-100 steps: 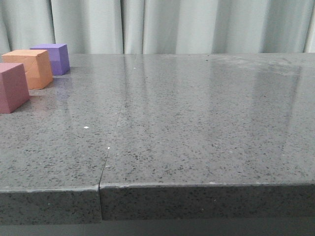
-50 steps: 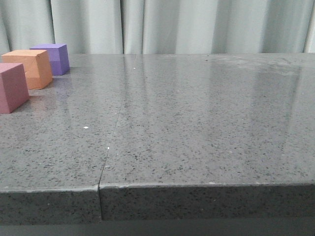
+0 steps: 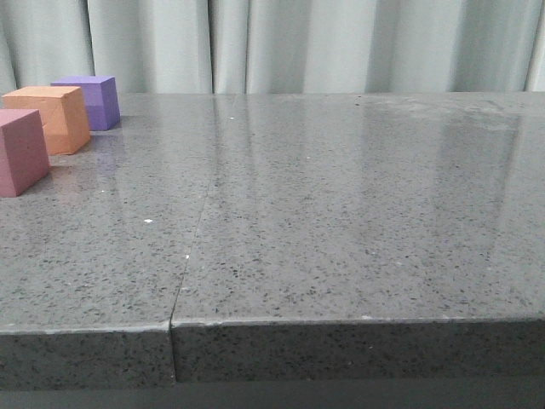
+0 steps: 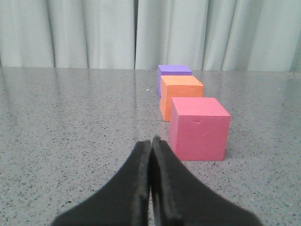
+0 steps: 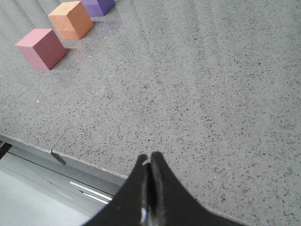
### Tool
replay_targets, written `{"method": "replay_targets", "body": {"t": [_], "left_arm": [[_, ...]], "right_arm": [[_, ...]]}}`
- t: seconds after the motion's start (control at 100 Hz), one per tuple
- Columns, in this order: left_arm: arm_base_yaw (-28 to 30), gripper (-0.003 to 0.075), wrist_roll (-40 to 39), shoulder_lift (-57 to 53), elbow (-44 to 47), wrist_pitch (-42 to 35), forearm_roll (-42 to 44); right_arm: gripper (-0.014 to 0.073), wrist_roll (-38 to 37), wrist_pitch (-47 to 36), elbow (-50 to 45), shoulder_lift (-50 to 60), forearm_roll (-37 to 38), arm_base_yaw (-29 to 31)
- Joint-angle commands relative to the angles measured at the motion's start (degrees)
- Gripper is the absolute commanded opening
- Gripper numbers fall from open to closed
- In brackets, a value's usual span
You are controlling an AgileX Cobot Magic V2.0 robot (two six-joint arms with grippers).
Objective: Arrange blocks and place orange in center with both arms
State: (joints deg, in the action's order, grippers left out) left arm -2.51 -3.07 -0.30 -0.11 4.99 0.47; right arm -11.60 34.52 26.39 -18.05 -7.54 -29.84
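Note:
Three foam cubes stand in a row at the table's far left: the pink cube (image 3: 20, 152) nearest, the orange cube (image 3: 53, 119) in the middle, the purple cube (image 3: 92, 101) farthest. My left gripper (image 4: 151, 140) is shut and empty, low over the table just short of the pink cube (image 4: 199, 128), with the orange cube (image 4: 181, 94) and purple cube (image 4: 174, 70) lined up behind it. My right gripper (image 5: 148, 157) is shut and empty above the table's front edge, far from the pink (image 5: 41, 48), orange (image 5: 71, 19) and purple (image 5: 98, 6) cubes. Neither gripper shows in the front view.
The grey speckled table (image 3: 341, 213) has a seam (image 3: 196, 239) running from its front edge toward the back. Pale curtains (image 3: 298, 43) hang behind it. Below the front edge (image 5: 70, 157) a grey frame shows in the right wrist view.
The front view has shifted very slightly; the cubes keep their places in the row.

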Motion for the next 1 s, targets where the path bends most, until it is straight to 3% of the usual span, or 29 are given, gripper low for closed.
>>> {"method": "replay_targets", "body": {"t": [0.0, 0.09, 0.99], "left_arm": [[0.2, -0.002, 0.01, -0.95, 0.53, -6.76, -0.47], [0.2, -0.002, 0.01, -1.67, 2.51, -11.11, -0.47], [0.2, -0.002, 0.01, -1.67, 2.39, -10.15, -0.47]], "right_arm": [[-0.0069, 0.29, -3.99, 1.43, -0.4, 0.27, 0.1], [-0.0069, 0.29, -3.99, 1.43, -0.4, 0.27, 0.1], [-0.0069, 0.29, -4.0, 1.43, -0.4, 0.27, 0.1]]}}
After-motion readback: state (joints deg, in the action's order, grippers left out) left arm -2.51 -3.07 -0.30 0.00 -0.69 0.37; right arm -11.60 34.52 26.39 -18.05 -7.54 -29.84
